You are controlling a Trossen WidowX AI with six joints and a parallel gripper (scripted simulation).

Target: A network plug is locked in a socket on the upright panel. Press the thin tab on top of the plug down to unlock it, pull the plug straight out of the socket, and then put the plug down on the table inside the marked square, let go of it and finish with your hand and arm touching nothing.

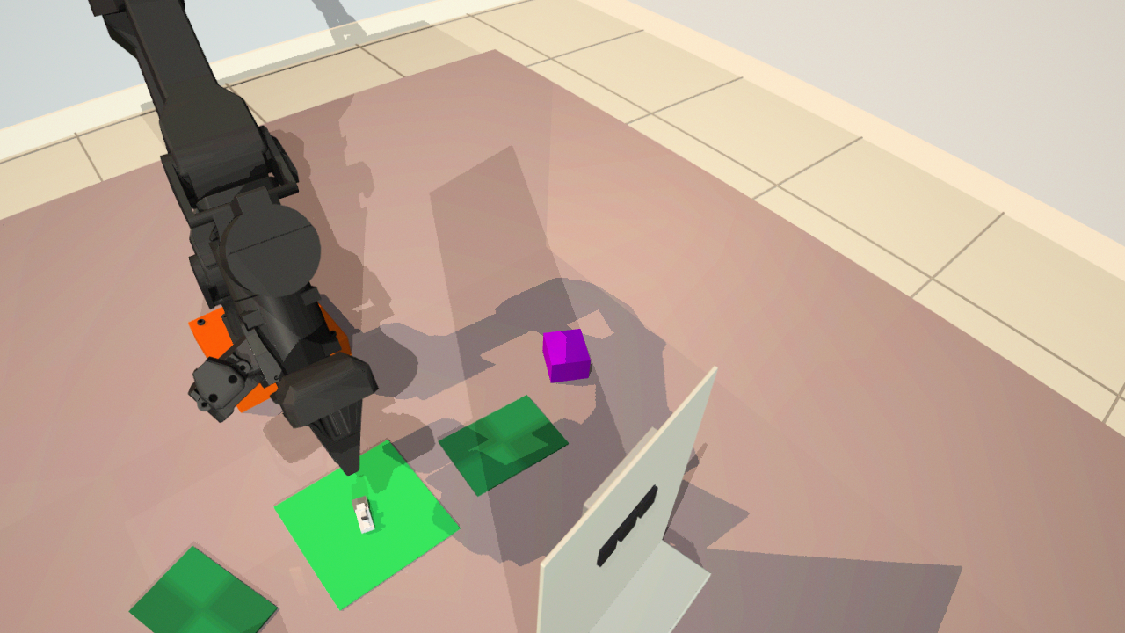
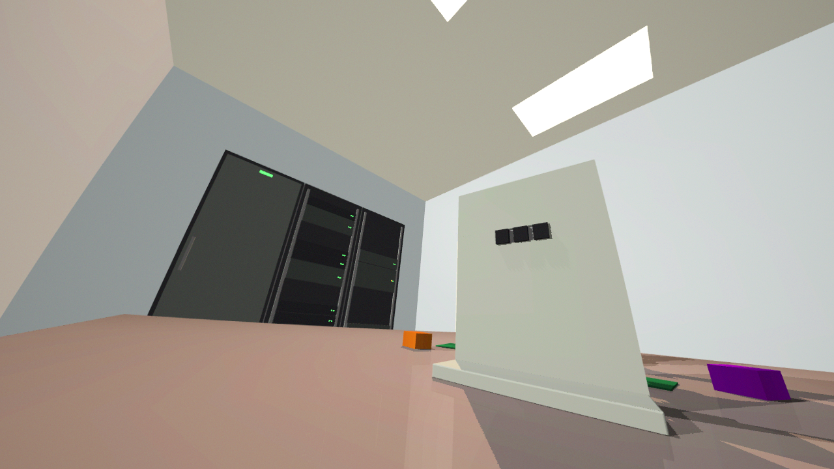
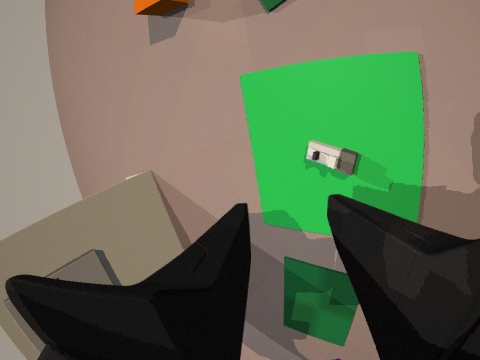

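Observation:
The small white network plug (image 1: 367, 516) (image 3: 331, 156) lies flat on the bright green marked square (image 1: 412, 520) (image 3: 374, 94), near its middle. My gripper (image 1: 352, 469) (image 3: 288, 210) hangs above the square's near edge, clear of the plug, with its fingers apart and nothing between them. The upright pale panel (image 1: 582, 582) (image 2: 536, 309) (image 3: 100, 227) stands to the right, and its row of three dark sockets (image 1: 627, 526) (image 2: 522, 233) holds no plug.
A purple cube (image 1: 566, 355) (image 2: 746, 380) and an orange cube (image 2: 417, 340) sit on the table. Dark green squares (image 1: 503, 442) (image 1: 202, 594) (image 3: 314, 303) lie either side of the bright one.

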